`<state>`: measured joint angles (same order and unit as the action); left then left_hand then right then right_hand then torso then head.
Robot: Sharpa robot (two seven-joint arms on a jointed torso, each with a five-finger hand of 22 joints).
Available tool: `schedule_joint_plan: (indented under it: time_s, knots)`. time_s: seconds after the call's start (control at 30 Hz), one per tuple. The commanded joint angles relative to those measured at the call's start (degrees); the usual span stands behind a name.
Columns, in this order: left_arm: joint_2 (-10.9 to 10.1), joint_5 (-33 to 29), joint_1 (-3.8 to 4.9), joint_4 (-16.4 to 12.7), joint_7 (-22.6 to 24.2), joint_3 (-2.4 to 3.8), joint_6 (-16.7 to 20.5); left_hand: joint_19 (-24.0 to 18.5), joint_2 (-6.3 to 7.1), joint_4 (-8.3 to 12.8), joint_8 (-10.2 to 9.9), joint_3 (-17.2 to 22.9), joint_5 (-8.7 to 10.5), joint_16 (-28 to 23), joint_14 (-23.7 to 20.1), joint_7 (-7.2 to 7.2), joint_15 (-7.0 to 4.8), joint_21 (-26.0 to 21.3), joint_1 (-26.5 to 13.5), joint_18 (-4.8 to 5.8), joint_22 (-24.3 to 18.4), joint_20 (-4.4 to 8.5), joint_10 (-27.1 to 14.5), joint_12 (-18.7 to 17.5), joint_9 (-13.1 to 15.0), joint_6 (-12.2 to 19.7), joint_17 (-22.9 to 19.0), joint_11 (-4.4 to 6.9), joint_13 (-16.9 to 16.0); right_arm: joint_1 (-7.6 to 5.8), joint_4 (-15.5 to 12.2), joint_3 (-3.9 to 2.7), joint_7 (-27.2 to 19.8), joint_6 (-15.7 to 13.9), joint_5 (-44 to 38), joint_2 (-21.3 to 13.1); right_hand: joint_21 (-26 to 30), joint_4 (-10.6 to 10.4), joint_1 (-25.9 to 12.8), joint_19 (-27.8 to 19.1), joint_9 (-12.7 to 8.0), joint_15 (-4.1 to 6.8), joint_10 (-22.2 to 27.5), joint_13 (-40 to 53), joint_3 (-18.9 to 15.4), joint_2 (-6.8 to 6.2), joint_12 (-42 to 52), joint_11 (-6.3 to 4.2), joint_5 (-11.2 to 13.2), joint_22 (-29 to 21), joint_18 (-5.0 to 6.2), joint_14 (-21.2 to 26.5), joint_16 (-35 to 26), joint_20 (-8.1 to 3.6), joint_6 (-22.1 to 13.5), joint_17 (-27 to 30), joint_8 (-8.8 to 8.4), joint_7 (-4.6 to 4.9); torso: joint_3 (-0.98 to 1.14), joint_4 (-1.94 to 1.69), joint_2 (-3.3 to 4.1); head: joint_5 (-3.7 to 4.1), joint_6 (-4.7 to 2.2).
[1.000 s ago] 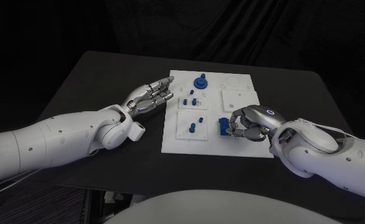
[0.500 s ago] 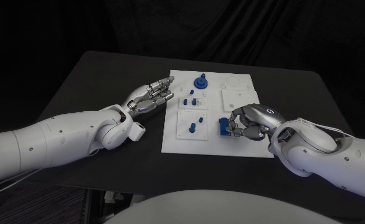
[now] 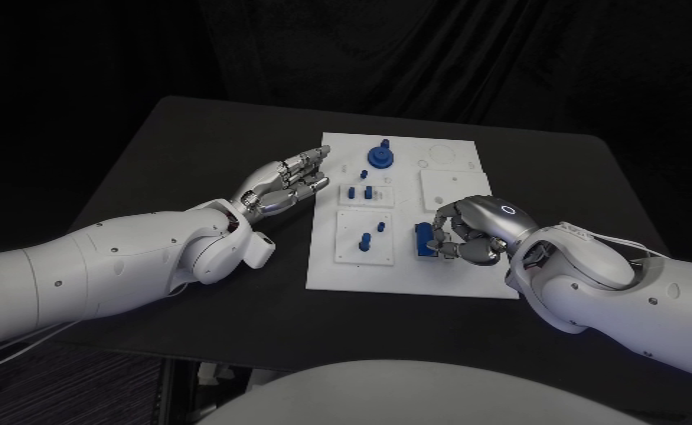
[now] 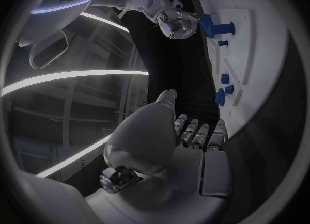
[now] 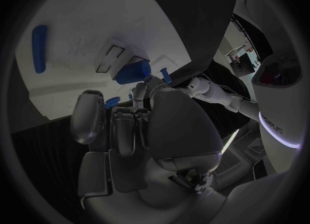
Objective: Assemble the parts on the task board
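Meanwhile the silver right hand (image 3: 473, 230) curls its fingers around a chunky blue plastic part (image 3: 426, 239) on the flat white task board (image 3: 459, 183), while the silver left hand (image 3: 289, 181) hovers beside it, fingers extended and holding nothing.

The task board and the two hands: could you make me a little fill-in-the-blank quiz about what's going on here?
1. The task board is coloured ____.
2. The right hand holds a part coloured ____.
3. The left hand hangs over the ____ table beside the board.

Missing words: white; blue; black
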<state>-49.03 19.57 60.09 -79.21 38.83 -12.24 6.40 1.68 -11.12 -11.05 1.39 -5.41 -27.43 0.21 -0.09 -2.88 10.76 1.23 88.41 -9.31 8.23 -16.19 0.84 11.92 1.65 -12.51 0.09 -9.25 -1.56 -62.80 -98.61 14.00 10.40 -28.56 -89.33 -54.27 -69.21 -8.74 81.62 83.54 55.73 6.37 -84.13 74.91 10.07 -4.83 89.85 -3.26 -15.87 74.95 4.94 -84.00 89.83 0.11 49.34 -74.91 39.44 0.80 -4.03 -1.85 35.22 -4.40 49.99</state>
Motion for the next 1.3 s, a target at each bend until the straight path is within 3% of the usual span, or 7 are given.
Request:
schedule_joint_plan:
  time_s: [0.03,0.33,0.67,0.87,0.9,1.17,1.3]
  knots:
    - [0.0,-0.1,-0.10,-0.2,0.9,0.05,-0.8,0.1,-0.61,0.1,0.4,0.4,-0.22,-0.2,0.1,-0.30,0.27,0.0,-0.1,-0.35,-0.1,-0.31,-0.1,0.3,0.1,-0.1,-0.1,-0.32,-0.1,0.18,0.4,0.17,2.5,0.4,-3.6,0.0,0.2,0.8,1.5,-0.1,0.0,-0.43,-5.9,15.1,1.1,0.33,0.2,0.45,-0.1,9.5,-0.76,-6.0,0.2,0.34,0.3,-15.1,0.29,0.17,0.00,0.06,-0.03,-0.21,0.01]
    - [0.1,-0.1,-0.11,-0.2,0.9,0.05,-0.9,0.1,-0.64,0.3,0.6,0.7,-0.22,-0.2,0.1,-1.89,0.22,0.1,-0.3,-0.33,-0.1,-0.31,0.0,0.5,0.2,-1.3,-0.1,-0.16,-0.1,0.21,0.2,0.17,1.9,0.7,-5.8,0.0,0.2,1.3,1.9,-0.1,-0.2,-0.56,-5.9,15.1,2.4,-0.23,0.2,0.60,-0.1,9.5,-0.79,-6.0,0.2,0.45,0.4,-15.1,0.24,0.36,0.01,0.09,-0.02,-0.22,0.01]
    - [0.1,-0.1,-0.12,-0.1,0.8,0.05,-0.9,0.1,-0.63,0.4,0.6,0.8,-0.19,-0.2,0.1,-2.40,0.15,0.1,-0.4,-0.34,-0.2,-0.30,0.0,0.5,0.3,-1.7,-0.1,0.01,-0.1,0.29,-0.2,0.17,1.5,0.7,-6.2,-0.4,0.1,1.0,1.4,-0.2,-0.3,-0.63,-5.9,15.1,2.7,-0.53,0.2,0.68,0.0,9.6,-0.80,-6.0,0.2,0.51,0.3,-15.1,0.12,0.44,0.01,0.04,0.06,-0.22,0.01]
    - [0.0,-0.1,-0.12,-0.2,0.8,0.05,-0.9,0.1,-0.63,0.4,0.7,0.9,-0.20,-0.2,0.1,-2.63,0.13,0.1,-0.4,-0.36,-0.2,-0.30,0.0,0.5,0.3,-1.9,-0.1,0.10,-0.1,0.31,-0.6,0.17,0.2,-1.3,-4.4,-1.1,0.1,-2.4,-2.0,-0.2,-5.2,-1.14,-5.9,15.1,4.2,-1.88,0.2,1.27,0.0,9.6,-0.82,-6.0,0.2,0.97,-1.0,-15.1,-5.33,1.13,0.00,0.09,0.05,-0.24,0.01]
    - [0.0,-0.1,-0.12,-0.2,0.9,0.05,-0.9,0.1,-0.63,0.4,0.7,0.9,-0.20,-0.2,0.1,-2.63,0.13,0.1,-0.4,-0.36,-0.2,-0.30,0.0,0.5,0.3,-1.9,-0.1,0.10,-0.1,0.31,-0.7,0.17,0.0,-1.8,-4.1,-1.3,0.0,-3.3,-2.8,-0.1,-7.0,-1.35,-5.9,15.1,4.3,-2.23,0.2,1.55,0.1,9.6,-0.85,-6.0,0.2,1.15,-1.0,-15.1,-7.10,1.45,0.01,0.09,0.05,-0.27,0.01]
    - [-0.1,-0.1,-0.13,-0.2,0.9,0.05,-0.8,0.1,-0.62,0.5,0.6,0.9,-0.21,-0.2,0.1,-2.69,0.11,0.1,-0.4,-0.36,-0.2,-0.30,0.0,0.5,0.3,-1.7,-0.1,0.13,-0.1,0.30,-1.6,0.17,-1.9,-5.2,-1.6,-2.6,-0.4,-5.9,-4.5,0.1,-13.2,-1.97,-5.9,15.1,3.3,-3.48,0.2,2.29,0.1,9.7,-0.91,-6.0,0.2,1.73,-2.9,-15.1,-12.62,3.00,0.08,0.11,0.00,-0.40,0.01]
    - [-0.2,-0.1,-0.14,-0.2,0.9,0.05,-0.8,0.1,-0.62,0.5,0.6,0.9,-0.21,-0.2,0.1,-2.69,0.11,0.1,-0.4,-0.36,-0.2,-0.30,0.0,0.5,0.3,-1.7,-0.1,0.13,-0.1,0.28,-2.1,0.16,-2.6,-6.0,0.0,-3.3,-0.4,-7.7,-5.6,0.1,-17.9,-2.48,-5.9,15.1,2.3,-4.07,0.2,2.89,0.0,9.7,-0.91,-6.0,0.2,2.15,-5.3,-15.1,-17.46,4.07,0.02,0.11,-0.01,-0.36,0.01]
